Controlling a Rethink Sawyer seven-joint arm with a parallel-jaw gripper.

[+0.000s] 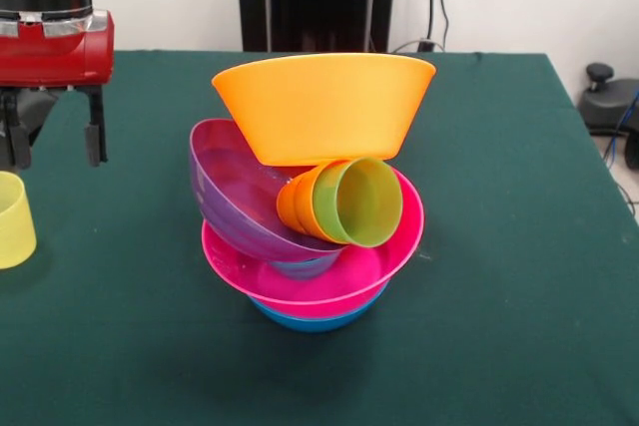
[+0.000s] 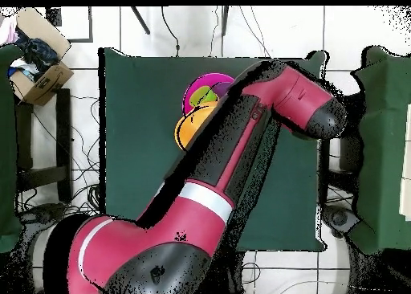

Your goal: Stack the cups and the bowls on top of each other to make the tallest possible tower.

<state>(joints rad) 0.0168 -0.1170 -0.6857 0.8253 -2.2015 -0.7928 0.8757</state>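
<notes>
The tower stands mid-table in the front view: a large blue bowl (image 1: pixel 319 320) at the bottom, a pink bowl (image 1: pixel 394 251) on it, and a purple bowl (image 1: pixel 230 192) tilted inside the pink one. An orange cup (image 1: pixel 293 203) with a green cup (image 1: pixel 357 202) nested in it lies on its side in the pile. An orange bowl (image 1: pixel 324 102) rests upright on top. My gripper (image 1: pixel 55 152) hangs open and empty at the left, apart from the tower. It is above and just right of a pale yellow cup (image 1: pixel 12 218). The red cup and the lime green bowl are out of view.
The green tablecloth (image 1: pixel 519 246) covers the table. In the overhead view my red arm (image 2: pixel 241 146) hides only part of the pile; much of the orange bowl and parts of the pink bowl (image 2: pixel 195 85), purple bowl and green cup show. A cardboard box (image 2: pixel 36 54) sits off the table.
</notes>
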